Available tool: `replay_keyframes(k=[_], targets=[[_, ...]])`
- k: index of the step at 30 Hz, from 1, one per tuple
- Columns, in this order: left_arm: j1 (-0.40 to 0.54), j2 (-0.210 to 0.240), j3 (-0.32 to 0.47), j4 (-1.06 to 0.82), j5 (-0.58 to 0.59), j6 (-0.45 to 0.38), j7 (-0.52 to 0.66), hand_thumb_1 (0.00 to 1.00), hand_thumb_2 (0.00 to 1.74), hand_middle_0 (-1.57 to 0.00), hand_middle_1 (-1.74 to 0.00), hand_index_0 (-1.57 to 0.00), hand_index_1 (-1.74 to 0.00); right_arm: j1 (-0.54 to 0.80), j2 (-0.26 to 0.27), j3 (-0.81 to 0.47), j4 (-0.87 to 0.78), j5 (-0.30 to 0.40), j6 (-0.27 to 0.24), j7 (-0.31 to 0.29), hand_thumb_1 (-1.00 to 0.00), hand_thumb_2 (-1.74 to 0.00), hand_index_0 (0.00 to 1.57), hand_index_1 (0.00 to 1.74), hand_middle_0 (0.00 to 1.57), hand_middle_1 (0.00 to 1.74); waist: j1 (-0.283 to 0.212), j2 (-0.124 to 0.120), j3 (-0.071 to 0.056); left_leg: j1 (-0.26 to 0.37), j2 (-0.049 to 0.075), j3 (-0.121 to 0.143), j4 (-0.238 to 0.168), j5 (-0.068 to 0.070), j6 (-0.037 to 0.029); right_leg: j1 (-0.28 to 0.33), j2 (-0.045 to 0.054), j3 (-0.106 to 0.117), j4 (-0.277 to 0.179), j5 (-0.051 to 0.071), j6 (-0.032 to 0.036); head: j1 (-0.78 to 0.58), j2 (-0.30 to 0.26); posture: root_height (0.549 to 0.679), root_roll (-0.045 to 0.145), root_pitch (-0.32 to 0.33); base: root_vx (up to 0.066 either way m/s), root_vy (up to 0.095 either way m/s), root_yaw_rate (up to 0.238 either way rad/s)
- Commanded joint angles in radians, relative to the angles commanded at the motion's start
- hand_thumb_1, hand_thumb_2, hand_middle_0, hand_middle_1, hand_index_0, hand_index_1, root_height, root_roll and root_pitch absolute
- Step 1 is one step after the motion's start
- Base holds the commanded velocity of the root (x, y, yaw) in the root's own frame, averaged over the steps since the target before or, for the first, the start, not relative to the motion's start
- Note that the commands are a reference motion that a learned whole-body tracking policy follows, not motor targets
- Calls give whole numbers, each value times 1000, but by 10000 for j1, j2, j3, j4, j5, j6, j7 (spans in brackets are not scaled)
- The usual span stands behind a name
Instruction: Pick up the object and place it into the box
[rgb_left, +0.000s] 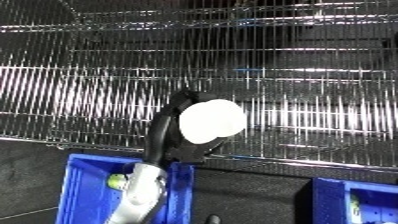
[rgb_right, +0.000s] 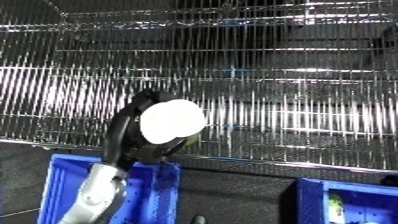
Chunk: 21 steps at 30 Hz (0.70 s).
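My left hand (rgb_left: 167, 136) is raised in front of the wire shelf, with its black fingers curled round a white round object (rgb_left: 211, 120). The object hides most of the palm. The silver forearm (rgb_left: 139, 194) rises from the lower edge, crossing the blue bin (rgb_left: 82, 190) at the lower left. The hand and the object are above that bin's far right corner. My right hand shows in neither view.
A chrome wire shelf (rgb_left: 293, 75) fills the background, its front edge (rgb_left: 293, 162) running just behind the bins. A small green thing (rgb_left: 115, 181) lies in the left bin. A second blue bin (rgb_right: 351, 200) stands at the lower right.
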Motion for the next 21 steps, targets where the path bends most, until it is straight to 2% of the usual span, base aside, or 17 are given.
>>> replay_keyframes(k=[7,13,21], targets=[[1078,462,779,-1076,-566,-712,42,850,1479,-1334,-1479,-1334,-1479,422,-14,-316,130,17,-260,-127,0,0,0,0,0,0,404,297,0,265,-168,-157,-243,82,-10,239,-180,-180,-41,-104,-56,306,-102,652,33,109,-32,-12,149],[2263,902,1788,-2511,-681,-1089,466,850,1479,-1334,-1479,-1334,-1479,944,16,-655,431,140,-582,-223,0,0,0,0,0,0,873,534,0,401,-370,-409,-327,117,21,487,-350,-438,16,-249,-138,276,-204,654,39,97,-34,-34,194],[3602,1270,2885,-3497,-704,-1604,1172,850,1479,-1334,-1479,-1334,-1479,1497,86,-993,846,445,-993,-63,0,0,0,0,0,0,1425,696,0,547,-591,-693,-467,168,60,813,-508,-758,6,-421,-231,-333,-274,655,46,87,-25,-35,175]])
